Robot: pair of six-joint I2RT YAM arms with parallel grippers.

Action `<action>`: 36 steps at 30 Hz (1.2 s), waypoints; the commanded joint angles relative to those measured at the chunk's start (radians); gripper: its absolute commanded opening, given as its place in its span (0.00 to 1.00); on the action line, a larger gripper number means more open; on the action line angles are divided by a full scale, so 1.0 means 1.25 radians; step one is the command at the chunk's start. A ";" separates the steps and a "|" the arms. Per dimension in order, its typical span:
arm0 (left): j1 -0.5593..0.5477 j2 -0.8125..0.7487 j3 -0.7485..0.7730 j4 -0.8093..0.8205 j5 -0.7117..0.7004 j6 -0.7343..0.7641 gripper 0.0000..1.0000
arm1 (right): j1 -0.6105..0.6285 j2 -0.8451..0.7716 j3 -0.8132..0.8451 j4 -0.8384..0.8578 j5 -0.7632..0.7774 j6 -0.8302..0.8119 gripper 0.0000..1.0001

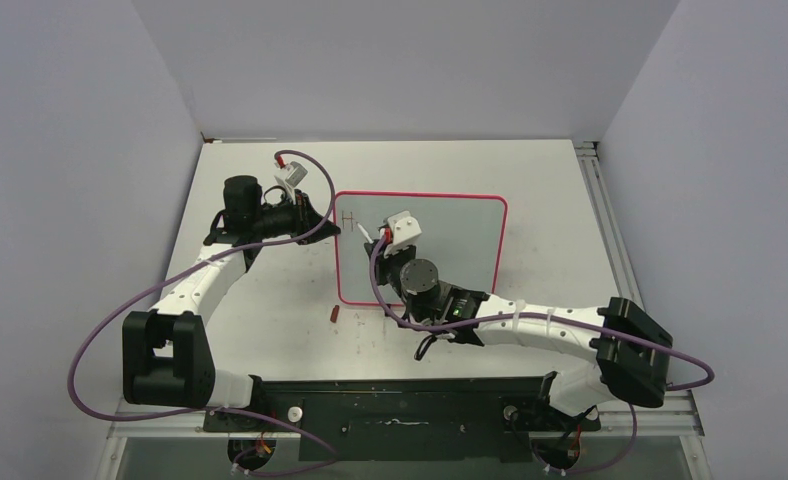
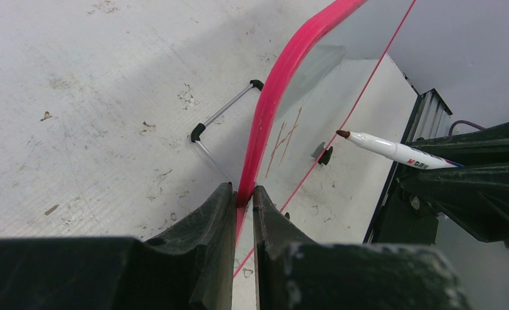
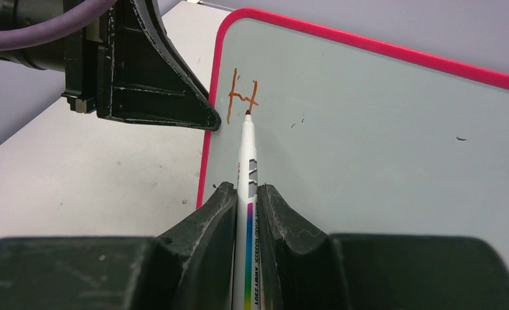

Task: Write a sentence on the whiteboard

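On the overhead feed I see a white tabletop (image 1: 550,170), scuffed and speckled up close. A small red piece (image 1: 335,313) lies toward 8 o'clock of its centre. An aluminium rail (image 1: 598,215) lines the 3 o'clock edge and a black mounting plate (image 1: 400,405) the 6 o'clock edge. Pale lilac walls (image 1: 400,60) stand around it.

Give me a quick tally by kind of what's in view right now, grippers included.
Whiteboard: 1, edge pinched by the left gripper
Marker: 1, held by the right gripper
Written letter: 1, an H
Small red piece on the table, possibly the cap: 1
Grippers: 2
Total: 6
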 commanded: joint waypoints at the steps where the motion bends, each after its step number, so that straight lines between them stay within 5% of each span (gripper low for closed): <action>1: -0.012 -0.019 0.020 -0.008 0.014 -0.005 0.00 | -0.015 0.011 0.027 0.034 0.012 0.004 0.05; 36: -0.012 -0.021 0.020 -0.008 0.017 -0.005 0.00 | -0.037 0.056 0.033 0.005 -0.025 0.015 0.05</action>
